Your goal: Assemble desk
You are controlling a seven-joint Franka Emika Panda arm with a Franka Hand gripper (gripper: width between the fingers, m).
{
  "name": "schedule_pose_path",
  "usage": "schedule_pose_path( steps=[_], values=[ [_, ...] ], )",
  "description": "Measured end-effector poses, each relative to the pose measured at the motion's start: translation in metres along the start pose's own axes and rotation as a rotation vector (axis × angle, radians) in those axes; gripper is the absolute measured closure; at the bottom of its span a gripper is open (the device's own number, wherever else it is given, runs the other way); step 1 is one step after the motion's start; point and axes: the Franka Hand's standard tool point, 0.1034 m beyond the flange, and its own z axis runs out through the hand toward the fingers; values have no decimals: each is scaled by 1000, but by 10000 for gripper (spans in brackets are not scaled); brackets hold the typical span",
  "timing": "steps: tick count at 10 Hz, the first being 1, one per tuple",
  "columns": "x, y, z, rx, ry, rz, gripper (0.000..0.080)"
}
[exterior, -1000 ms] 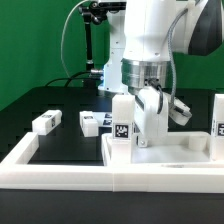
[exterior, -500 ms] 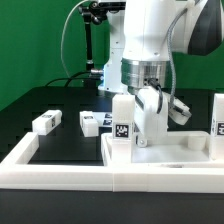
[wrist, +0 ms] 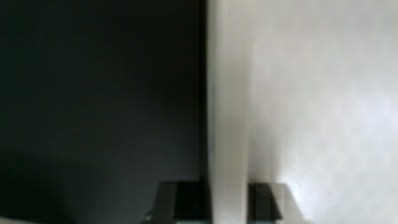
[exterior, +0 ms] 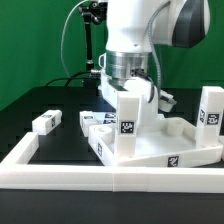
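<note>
The white desk tabletop [exterior: 160,145] lies roughly flat at the exterior view's right, its tagged front edge facing the camera. Two white legs stand on it: one [exterior: 125,122] in front of my gripper, one [exterior: 209,112] at the far right. My gripper [exterior: 137,95] comes down behind the near leg and is shut on the tabletop's edge. In the wrist view the white panel edge [wrist: 228,110] runs between my gripper's two dark fingertips [wrist: 180,200]; the gripper's middle [wrist: 222,202] sits on the panel. Two loose legs [exterior: 45,122] [exterior: 93,121] lie on the black surface.
The long white rim [exterior: 100,176] frames the black table surface along the front and the exterior view's left. A black stand with cables [exterior: 92,40] rises at the back before a green backdrop.
The arm has shifted toward the exterior view's left and the tabletop has swung with it. Its tagged edge now faces the camera. The loose legs have not moved.
</note>
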Motion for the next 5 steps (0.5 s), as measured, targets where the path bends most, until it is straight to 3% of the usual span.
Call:
schedule_pose_path(
  steps=[3, 5],
  values=[
    [-2, 0, 1, -2, 0, -38, 737],
    [4, 1, 1, -5, 4, -208, 736]
  ],
)
